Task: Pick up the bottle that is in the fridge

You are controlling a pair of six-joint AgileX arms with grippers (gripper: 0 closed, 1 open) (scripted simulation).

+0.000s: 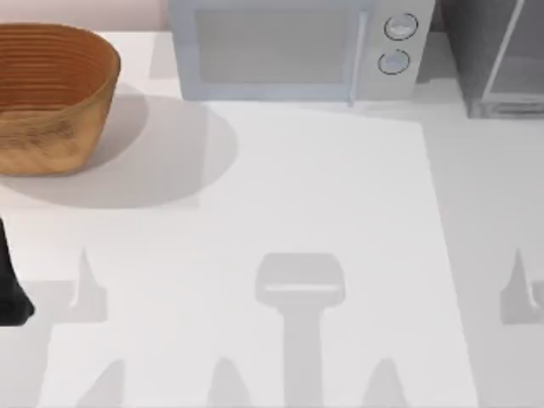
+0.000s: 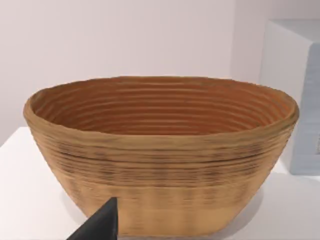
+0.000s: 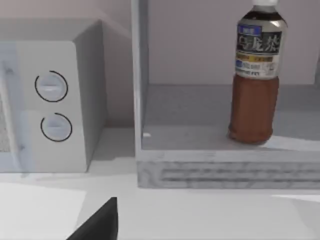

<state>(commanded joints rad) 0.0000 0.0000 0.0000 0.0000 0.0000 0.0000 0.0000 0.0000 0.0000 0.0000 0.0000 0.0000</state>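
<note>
The bottle [image 3: 252,100] stands upright on the floor of the fridge [image 3: 200,170], toward one side of the compartment. It has a white cap, a dark printed label and a brown lower body. The fridge [image 1: 501,51] is the dark grey cabinet with a pale frame at the table's far right corner. A dark part of my right gripper [image 3: 100,222] shows in the right wrist view, well short of the fridge. My left arm [image 1: 10,297] sits at the table's left edge, and its gripper [image 2: 100,225] faces the basket.
A large woven basket [image 1: 47,93] stands at the far left. A light grey microwave [image 1: 289,47] with two round knobs stands at the back centre, just left of the fridge. The white tabletop [image 1: 297,212] spreads in front of them.
</note>
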